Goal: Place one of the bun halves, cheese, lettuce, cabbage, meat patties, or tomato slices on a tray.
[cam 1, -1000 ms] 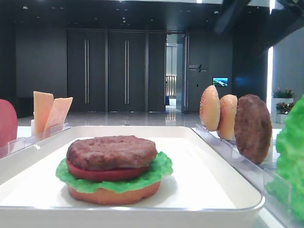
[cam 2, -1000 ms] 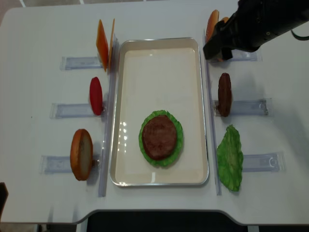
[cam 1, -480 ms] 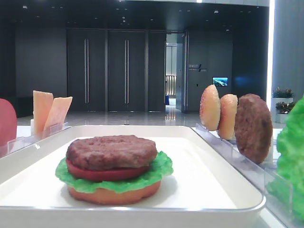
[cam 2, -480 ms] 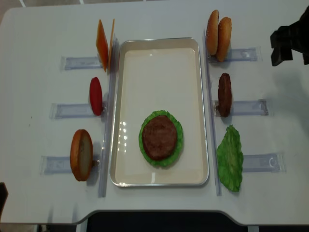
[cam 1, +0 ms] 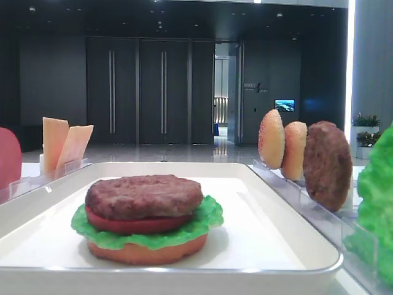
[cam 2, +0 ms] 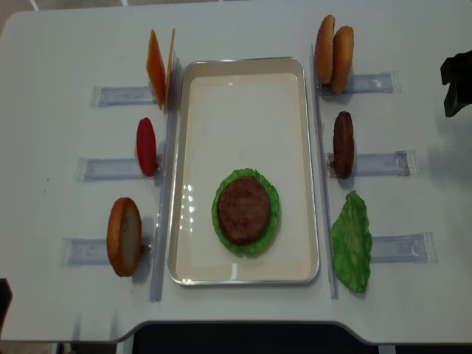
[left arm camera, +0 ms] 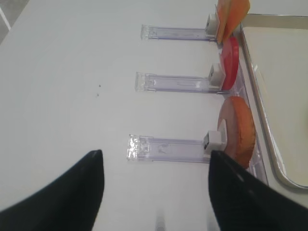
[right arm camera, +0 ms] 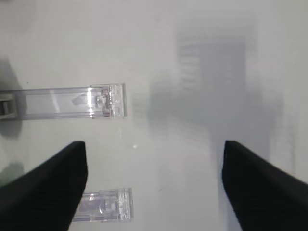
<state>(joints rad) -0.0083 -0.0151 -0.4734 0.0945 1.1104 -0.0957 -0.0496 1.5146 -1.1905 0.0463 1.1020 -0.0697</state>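
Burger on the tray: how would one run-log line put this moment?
stack on tray: bun, lettuce, tomato, patty | right gripper: open, empty | left gripper: open, empty

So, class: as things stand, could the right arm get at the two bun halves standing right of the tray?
Probably yes. The right gripper is open and empty, and only bare table separates it from the bun halves.
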